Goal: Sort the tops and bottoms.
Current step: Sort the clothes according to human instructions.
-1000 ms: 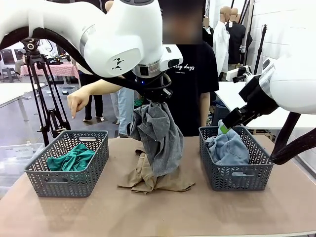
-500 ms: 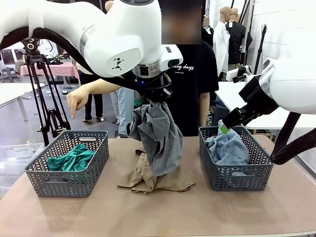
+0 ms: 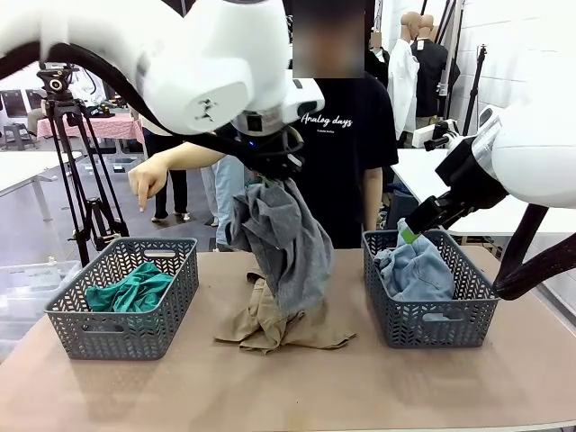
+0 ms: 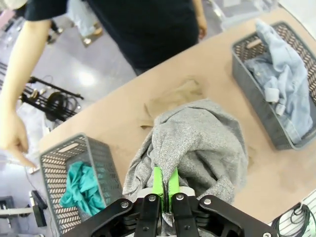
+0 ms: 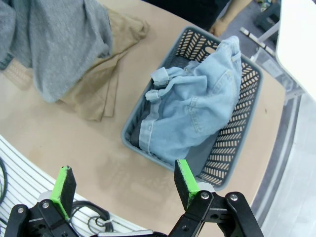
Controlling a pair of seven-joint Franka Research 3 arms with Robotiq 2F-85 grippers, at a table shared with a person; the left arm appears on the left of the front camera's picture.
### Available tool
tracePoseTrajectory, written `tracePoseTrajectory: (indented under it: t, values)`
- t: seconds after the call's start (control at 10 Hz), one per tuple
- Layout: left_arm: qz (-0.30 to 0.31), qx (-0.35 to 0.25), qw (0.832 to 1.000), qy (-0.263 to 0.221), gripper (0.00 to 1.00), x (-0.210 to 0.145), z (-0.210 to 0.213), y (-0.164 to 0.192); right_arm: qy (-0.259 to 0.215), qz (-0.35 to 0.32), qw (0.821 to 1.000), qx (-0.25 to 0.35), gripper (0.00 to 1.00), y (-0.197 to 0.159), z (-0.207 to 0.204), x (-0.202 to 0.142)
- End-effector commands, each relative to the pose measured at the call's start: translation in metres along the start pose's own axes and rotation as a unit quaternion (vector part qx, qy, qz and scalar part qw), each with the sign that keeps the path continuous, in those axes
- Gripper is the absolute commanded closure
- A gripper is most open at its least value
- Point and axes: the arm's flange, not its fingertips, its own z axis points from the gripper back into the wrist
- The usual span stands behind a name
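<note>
grey garment hangs mid-frame, pinched in my left gripper; next, i judge, carry it to the lower-left basket holding the teal garment; right gripper hovers open over the denim top.

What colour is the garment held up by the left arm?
Mottled grey garment; shows best in the left wrist view.

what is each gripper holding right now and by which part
The left gripper is shut on the grey garment, jaws pinching a bunched fold at its upper end; the rest hangs down. The right gripper is open, holding nothing.
</note>
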Motion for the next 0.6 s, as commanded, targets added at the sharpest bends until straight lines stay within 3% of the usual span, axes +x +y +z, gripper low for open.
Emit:
tracePoseTrajectory:
  t: [0.0,0.4,0.5]
  values:
    - [0.042,0.054,0.998,-0.017,1.00,-0.014,0.032,0.033,0.006,0.006,1.000,-0.001,0.00,-0.001,-0.001,-0.002]
    - [0.109,0.099,0.989,-0.003,1.00,-0.050,0.080,0.103,0.006,0.006,1.000,-0.001,0.00,-0.001,-0.001,-0.002]
    - [0.139,0.124,0.982,-0.018,1.00,-0.056,0.093,0.127,0.006,0.006,1.000,-0.001,0.00,-0.001,-0.001,-0.002]
